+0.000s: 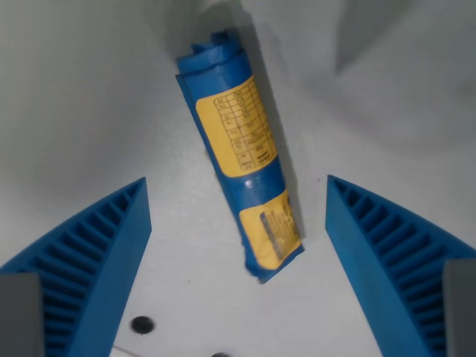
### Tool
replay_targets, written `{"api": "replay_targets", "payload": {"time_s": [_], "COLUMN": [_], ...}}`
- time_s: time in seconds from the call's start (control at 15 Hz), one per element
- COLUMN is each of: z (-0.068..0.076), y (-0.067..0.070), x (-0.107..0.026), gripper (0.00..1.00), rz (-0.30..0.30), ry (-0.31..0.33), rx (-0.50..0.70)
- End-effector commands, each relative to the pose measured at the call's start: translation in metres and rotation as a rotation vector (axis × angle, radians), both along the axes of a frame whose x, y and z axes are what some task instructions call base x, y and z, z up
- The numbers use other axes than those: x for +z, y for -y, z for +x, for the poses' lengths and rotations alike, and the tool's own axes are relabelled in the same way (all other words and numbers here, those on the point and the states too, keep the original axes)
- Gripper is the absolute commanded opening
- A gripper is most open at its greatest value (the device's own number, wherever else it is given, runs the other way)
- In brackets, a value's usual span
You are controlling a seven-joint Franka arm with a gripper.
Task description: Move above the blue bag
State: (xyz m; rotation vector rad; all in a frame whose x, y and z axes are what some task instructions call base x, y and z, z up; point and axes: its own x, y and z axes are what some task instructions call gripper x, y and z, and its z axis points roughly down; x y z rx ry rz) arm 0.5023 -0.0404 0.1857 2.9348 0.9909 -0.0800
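The blue bag (238, 156) is a rolled blue pack with yellow printed labels, lying on the white surface and running from the upper middle down toward the lower middle of the wrist view. My gripper (238, 204) hangs over it, open, with one ribbed blue finger (97, 253) at the wrist view's left and the other finger (387, 253) at the wrist view's right. The bag's lower half lies between the two fingers, touching neither. Nothing is held.
The white table surface (74, 97) surrounds the bag. Two small dark holes (141, 324) mark the surface near the bottom edge. A grey shadow (364, 37) falls at the upper right.
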Motion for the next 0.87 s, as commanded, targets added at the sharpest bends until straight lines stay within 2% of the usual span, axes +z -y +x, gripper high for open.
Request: {"api": "replay_targets", "payload": {"time_s": [0.07, 0.47, 0.87], "z": [-0.0041, -0.0047, -0.0061], "y": [0.0054, 0.0075, 0.0080], "x": [-0.0063, -0.0138, -0.0154], "gripper": [1.00, 1.00, 1.00], "rz": [-0.032, -0.033, -0.026], "ry": [0.092, 0.097, 0.100], "rx": [0.201, 0.171, 0.136]}}
